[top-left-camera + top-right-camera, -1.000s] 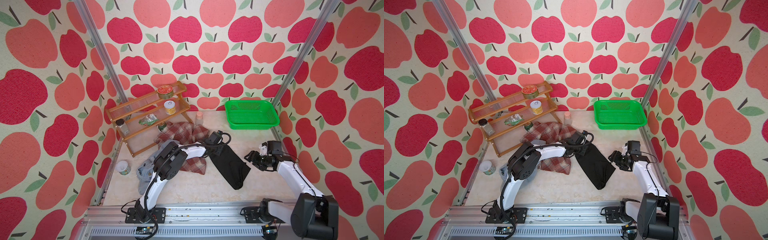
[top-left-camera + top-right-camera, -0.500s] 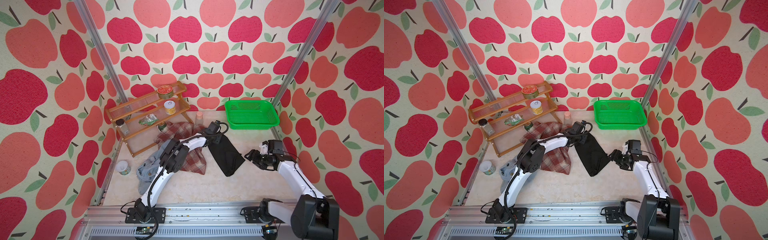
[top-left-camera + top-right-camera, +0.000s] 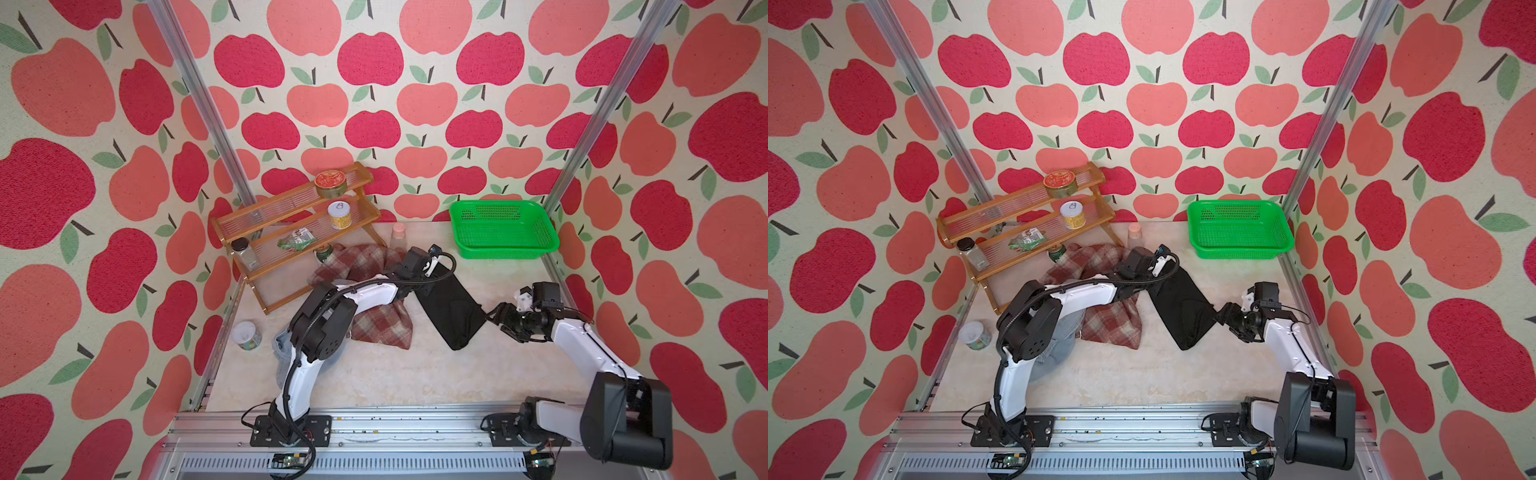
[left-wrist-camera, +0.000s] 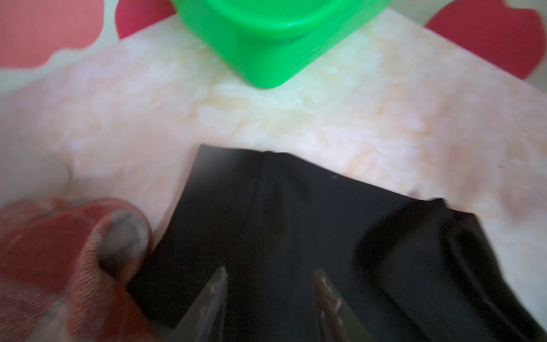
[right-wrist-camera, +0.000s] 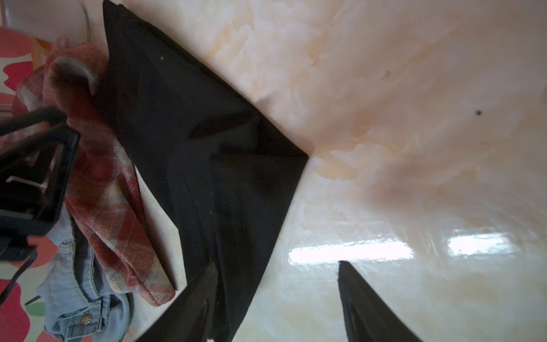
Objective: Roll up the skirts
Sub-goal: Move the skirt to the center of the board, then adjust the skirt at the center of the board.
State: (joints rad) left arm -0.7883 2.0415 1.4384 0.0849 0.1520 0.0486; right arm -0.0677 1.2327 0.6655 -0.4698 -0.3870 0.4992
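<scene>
Left gripper (image 4: 269, 275), jaws apart, above the black skirt (image 3: 451, 309) near its far edge; right gripper (image 5: 276, 263), jaws apart, straddles its side edge beside bare table (image 3: 415, 376)

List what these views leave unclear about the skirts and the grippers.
- denim skirt: in both top views mostly under the left arm; the right wrist view crops it.
- left gripper: wrist view blurred, so contact with the black skirt is unclear.
- right gripper: one finger overlaps the black skirt's edge; touching or above, cannot tell.
</scene>
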